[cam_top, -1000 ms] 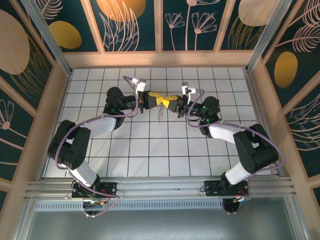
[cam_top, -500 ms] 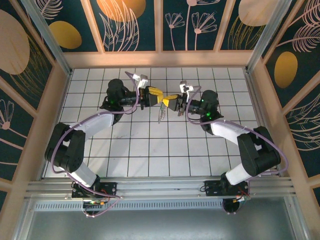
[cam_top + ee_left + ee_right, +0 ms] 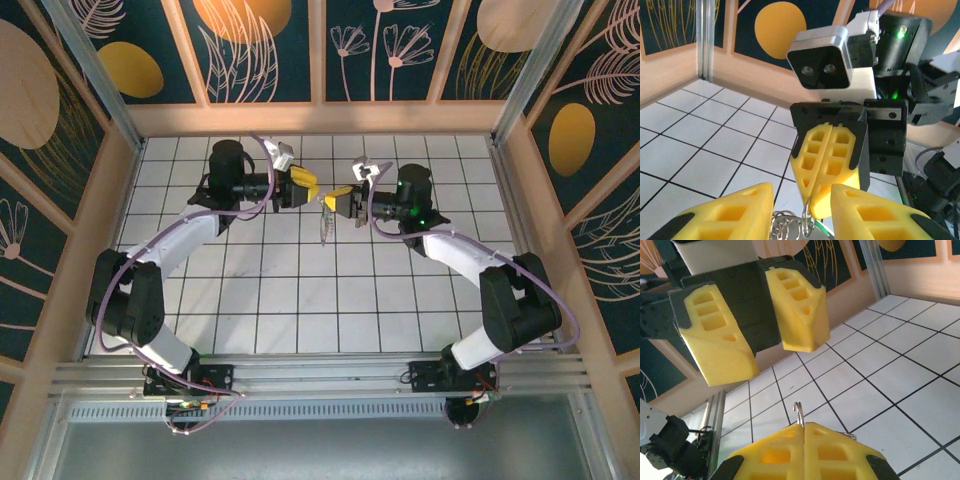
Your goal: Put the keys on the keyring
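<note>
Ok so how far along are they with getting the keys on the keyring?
Done: the keyring is off the table, pinched in the shut right gripper, with silvery metal dangling under it. In hand: the left gripper sits open facing it, holding nothing. Left: I can't tell whether anything is threaded on it yet.

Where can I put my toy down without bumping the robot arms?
The biggest bare patch is the white tiles in the middle, between the left arm, the right arm and the near rail. The far corners are free too. It is crowded at the far middle, where the left gripper and right gripper meet above the dangling keyring.
</note>
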Motion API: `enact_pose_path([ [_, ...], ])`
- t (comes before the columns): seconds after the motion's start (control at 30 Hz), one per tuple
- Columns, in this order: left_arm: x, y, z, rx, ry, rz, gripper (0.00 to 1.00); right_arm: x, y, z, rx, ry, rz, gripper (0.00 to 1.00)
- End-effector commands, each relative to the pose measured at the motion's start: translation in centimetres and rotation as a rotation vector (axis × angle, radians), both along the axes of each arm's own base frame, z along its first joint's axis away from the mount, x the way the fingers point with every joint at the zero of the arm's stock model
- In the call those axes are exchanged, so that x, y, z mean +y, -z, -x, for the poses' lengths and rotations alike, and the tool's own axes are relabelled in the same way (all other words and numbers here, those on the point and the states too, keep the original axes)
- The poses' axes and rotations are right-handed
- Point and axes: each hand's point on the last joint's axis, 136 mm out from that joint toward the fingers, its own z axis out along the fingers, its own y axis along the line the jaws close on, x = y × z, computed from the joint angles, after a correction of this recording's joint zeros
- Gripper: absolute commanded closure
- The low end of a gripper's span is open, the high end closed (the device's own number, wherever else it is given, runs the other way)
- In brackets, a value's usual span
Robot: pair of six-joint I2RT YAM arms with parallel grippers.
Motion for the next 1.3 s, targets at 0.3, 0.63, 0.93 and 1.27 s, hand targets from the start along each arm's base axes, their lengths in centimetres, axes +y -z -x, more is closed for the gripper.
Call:
enact_pose_path([
  [0.3, -0.1, 2.1, 0.5, 0.013, 0.113, -0.095, 0.65, 0.4, -0.5, 0.9, -0.042, -0.122, 0.072, 1.00],
  [0.63, -0.4, 3.7, 0.1, 0.054, 0.138, -0.107, 0.65, 0.5, -0.8, 0.9, -0.049, -0.131, 0.075, 1.00],
  [0.93, -0.6, 3.8, 0.5, 0.068, 0.176, -0.089, 0.68, 0.5, -0.8, 0.8, -0.052, -0.130, 0.070, 1.00],
  [1.27, -0.9, 3.7, 1.0, 0.072, 0.211, -0.070, 0.84, 0.7, -0.7, 0.6, -0.045, -0.133, 0.063, 1.00],
])
